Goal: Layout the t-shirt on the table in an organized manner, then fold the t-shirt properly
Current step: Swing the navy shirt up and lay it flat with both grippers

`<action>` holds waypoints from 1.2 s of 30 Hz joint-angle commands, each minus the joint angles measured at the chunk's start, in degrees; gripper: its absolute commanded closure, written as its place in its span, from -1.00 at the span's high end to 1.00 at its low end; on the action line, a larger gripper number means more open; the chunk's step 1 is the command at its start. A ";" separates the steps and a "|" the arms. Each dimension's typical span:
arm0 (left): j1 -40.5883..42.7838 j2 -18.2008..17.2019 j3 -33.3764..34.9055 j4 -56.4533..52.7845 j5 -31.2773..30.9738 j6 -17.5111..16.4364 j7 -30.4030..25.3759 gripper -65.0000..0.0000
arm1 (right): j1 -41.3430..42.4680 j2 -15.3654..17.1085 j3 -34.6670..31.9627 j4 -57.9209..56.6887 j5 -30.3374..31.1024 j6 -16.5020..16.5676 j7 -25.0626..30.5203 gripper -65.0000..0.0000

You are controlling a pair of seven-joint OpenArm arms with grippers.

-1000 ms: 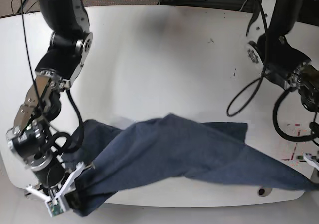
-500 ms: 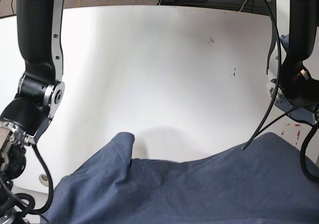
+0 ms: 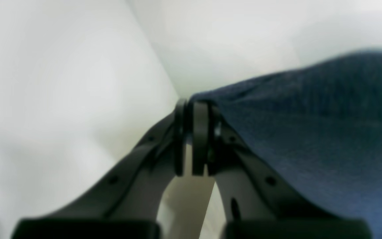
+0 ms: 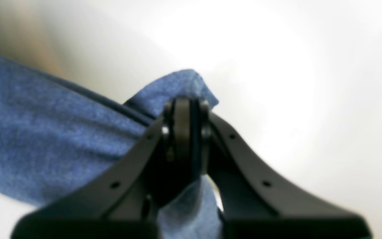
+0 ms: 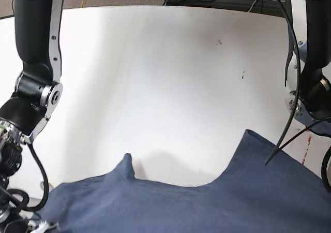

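The dark blue t-shirt (image 5: 207, 207) hangs lifted close in front of the base camera and fills the bottom of that view, with two raised peaks along its upper edge. Behind it lies the white table (image 5: 170, 88). In the left wrist view my left gripper (image 3: 194, 108) is shut on an edge of the t-shirt (image 3: 310, 139), which stretches off to the right. My right gripper (image 4: 186, 103) is shut on a bunched corner of the t-shirt (image 4: 45, 139), which trails to the left. Only the fingertips of one gripper show in the base view.
The arm with the right wrist camera (image 5: 36, 93) stands at the table's left side, the other arm (image 5: 310, 88) at its right with a black cable (image 5: 283, 134) hanging. Dark specks (image 5: 219, 42) dot the tabletop. A red mark (image 5: 309, 140) lies at right. Cables run behind the far edge.
The t-shirt was already held up across the table's front a second ago; both arms have since lifted it toward the camera. Its upper edge has sunk and spread since half a second ago.
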State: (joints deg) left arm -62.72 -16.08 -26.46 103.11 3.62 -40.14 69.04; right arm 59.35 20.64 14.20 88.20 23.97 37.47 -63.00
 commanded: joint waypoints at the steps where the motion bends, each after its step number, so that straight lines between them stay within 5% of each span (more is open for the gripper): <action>1: 1.22 -0.32 0.22 1.29 -0.06 0.14 -0.77 -0.97 | -2.78 1.47 2.20 2.74 0.25 0.55 0.10 -1.00; 13: 21.36 -0.23 -0.93 7.62 -0.23 0.14 -0.77 -0.98 | -31.97 0.76 12.66 13.12 7.55 1.69 0.10 -1.00; 26: 51.16 3.99 -14.99 10.16 -0.14 0.14 -1.04 -0.98 | -62.30 -7.94 19.17 16.10 14.23 1.78 2.39 -1.00; 36: 67.86 6.36 -18.16 9.81 -0.14 0.14 -5.96 -0.98 | -73.81 -11.11 18.81 16.10 13.70 2.53 6.17 -1.00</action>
State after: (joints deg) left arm 3.75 -9.50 -44.47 111.92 3.33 -40.38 65.39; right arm -14.06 8.88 32.73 103.09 36.84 40.05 -58.65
